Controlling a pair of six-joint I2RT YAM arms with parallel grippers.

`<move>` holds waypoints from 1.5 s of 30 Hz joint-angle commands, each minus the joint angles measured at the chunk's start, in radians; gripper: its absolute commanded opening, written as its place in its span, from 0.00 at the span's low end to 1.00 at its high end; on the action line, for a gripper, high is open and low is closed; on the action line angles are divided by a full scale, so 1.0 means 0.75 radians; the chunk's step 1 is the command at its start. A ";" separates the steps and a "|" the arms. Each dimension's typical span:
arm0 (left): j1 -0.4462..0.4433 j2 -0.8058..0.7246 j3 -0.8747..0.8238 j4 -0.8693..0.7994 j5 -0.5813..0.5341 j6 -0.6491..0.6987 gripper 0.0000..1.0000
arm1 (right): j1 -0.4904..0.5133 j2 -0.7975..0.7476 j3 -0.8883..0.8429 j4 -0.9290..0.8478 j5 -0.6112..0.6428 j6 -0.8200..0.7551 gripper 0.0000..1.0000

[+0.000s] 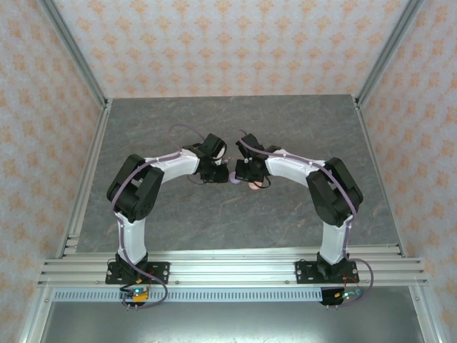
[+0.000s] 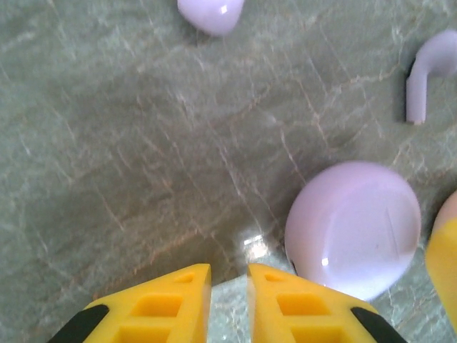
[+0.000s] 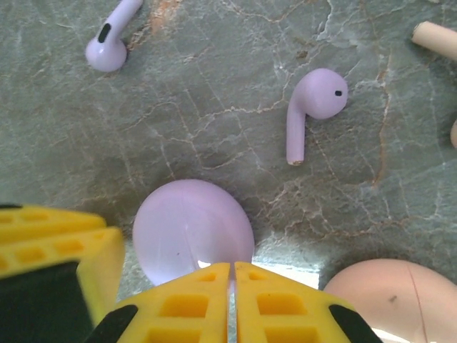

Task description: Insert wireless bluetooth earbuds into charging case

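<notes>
Your left pincer (image 2: 229,271) is slightly open and your right pincer (image 3: 232,268) closed, both empty, crowding the lilac charging case (image 3: 193,225); they may clash, or skid it across the desk (image 3: 214,143). Its lid looks shut. The lilac earbuds (image 3: 314,107) lie loose at eleven and near two o'clock from it. I see no readable writing

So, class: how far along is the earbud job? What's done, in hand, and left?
Done: nothing yet; the purple earbuds lie loose outside the purple case, which looks closed. In hand: nothing; left claw is slightly open, right claw shut, both empty. Left: open the case, seat the earbuds.
</notes>
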 commanded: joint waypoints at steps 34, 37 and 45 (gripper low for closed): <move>-0.004 0.163 0.245 -0.115 -0.036 0.002 0.14 | 0.008 0.024 -0.028 0.000 -0.046 0.064 0.10; -0.004 0.122 0.185 -0.099 -0.031 -0.010 0.14 | 0.009 0.042 -0.005 -0.013 -0.033 0.056 0.10; -0.004 0.021 0.034 -0.055 -0.037 -0.037 0.15 | 0.008 0.079 0.061 -0.074 0.002 0.009 0.11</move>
